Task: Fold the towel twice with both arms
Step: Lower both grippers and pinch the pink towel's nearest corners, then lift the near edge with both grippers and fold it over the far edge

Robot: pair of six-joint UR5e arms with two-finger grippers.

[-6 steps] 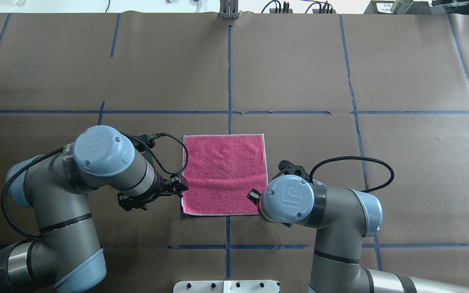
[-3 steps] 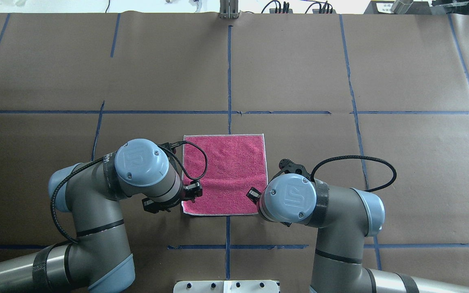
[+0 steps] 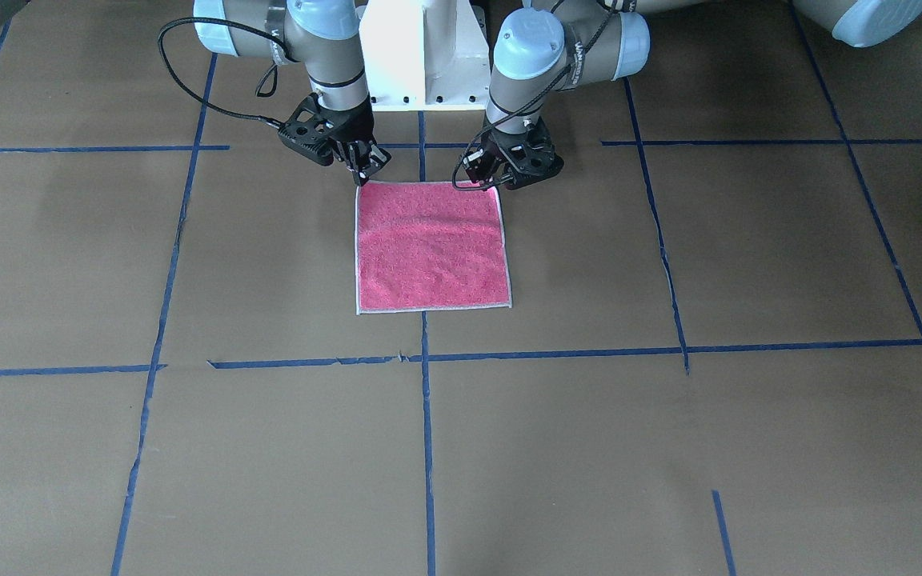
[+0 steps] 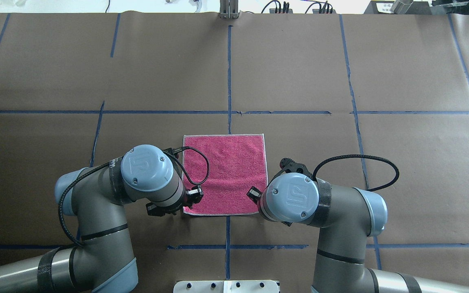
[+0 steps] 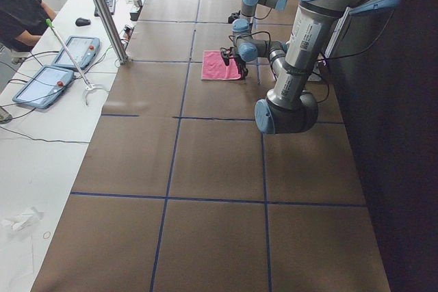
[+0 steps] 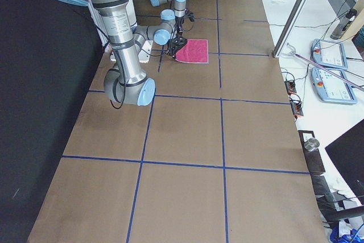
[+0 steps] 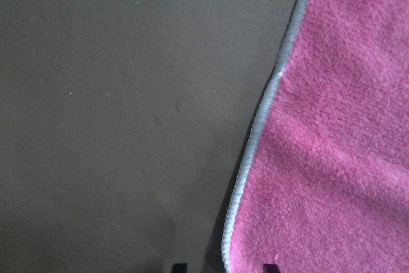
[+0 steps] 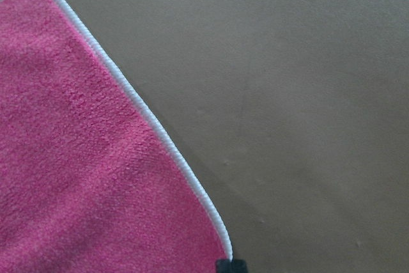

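Observation:
The towel (image 4: 226,171) lies flat on the brown table, pink face up, with a whitish border; it also shows in the front view (image 3: 429,248). My left gripper (image 3: 487,180) is at the towel's near left corner. In the left wrist view its open fingertips (image 7: 179,265) straddle the towel's border (image 7: 255,139). My right gripper (image 3: 366,172) is at the near right corner. In the right wrist view its closed tips (image 8: 231,265) meet the towel's corner edge (image 8: 160,132). From overhead both grippers are mostly hidden under the wrists.
The white pedestal base (image 4: 226,286) stands just behind the towel on the robot's side. Blue tape lines (image 4: 229,81) grid the table. A metal post (image 4: 229,10) stands at the far edge. Tablets (image 5: 72,51) and an operator (image 5: 20,5) are beyond it.
My left arm has swung right and back toward the robot, bringing its gripper from the towel's left edge to its near left corner. The right arm and towel have hardly moved.

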